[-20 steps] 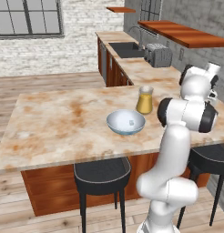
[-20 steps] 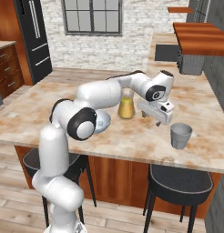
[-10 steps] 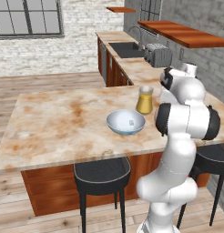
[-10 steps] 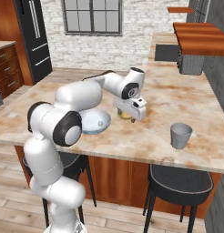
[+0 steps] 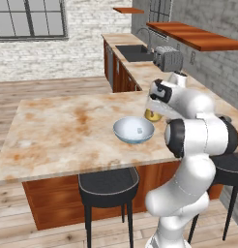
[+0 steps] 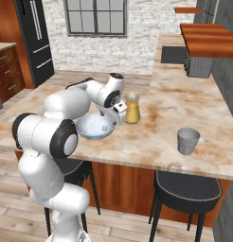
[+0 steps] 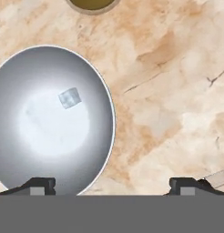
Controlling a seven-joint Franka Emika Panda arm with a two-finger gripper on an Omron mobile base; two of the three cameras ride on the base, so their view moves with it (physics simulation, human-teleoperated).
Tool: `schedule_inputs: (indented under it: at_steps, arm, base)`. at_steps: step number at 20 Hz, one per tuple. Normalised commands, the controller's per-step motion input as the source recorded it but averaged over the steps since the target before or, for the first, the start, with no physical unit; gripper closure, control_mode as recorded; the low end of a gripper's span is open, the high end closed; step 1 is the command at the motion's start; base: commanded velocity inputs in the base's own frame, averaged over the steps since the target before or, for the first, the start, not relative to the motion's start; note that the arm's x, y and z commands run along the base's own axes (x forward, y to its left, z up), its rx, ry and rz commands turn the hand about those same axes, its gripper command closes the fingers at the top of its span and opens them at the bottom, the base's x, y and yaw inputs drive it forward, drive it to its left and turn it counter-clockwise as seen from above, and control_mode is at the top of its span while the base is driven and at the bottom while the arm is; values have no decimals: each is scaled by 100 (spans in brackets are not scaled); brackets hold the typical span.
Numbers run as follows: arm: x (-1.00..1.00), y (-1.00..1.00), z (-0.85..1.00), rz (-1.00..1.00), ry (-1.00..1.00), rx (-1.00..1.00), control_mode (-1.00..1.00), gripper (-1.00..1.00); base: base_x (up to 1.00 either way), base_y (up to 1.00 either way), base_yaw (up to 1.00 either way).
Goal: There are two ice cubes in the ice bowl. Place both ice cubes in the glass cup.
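We see the ice bowl (image 7: 50, 118) sitting upright on the marble surface (image 7: 177, 91), mouth up; being round, it has no long axis. One ice cube (image 7: 69, 98) lies inside it, just off centre, its edges turned slightly askew; we cannot make out a second. The glass cup (image 6: 188, 141) stands upright well apart, near the surface's edge. The hand (image 7: 111, 184) points straight down over the bowl's rim, fingers spread wide and holding nothing, beside the amber-filled vessel (image 6: 132, 108).
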Motion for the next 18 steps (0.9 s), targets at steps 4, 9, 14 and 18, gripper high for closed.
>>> schedule_inputs:
  at_steps: [4,9,14,18]
  arm:
    - [27,100,-46,0,-9,-1,-100,-100]
    - [19,49,-16,0,-2,-12,-100,-100]
    - [20,-5,-29,15,0,-15,-100,-100]
    - [33,-15,-6,18,0,-4,-100,-100]
  base:
    - [0,0,0]
    - [0,0,0]
    - [0,0,0]
    - [0,0,0]
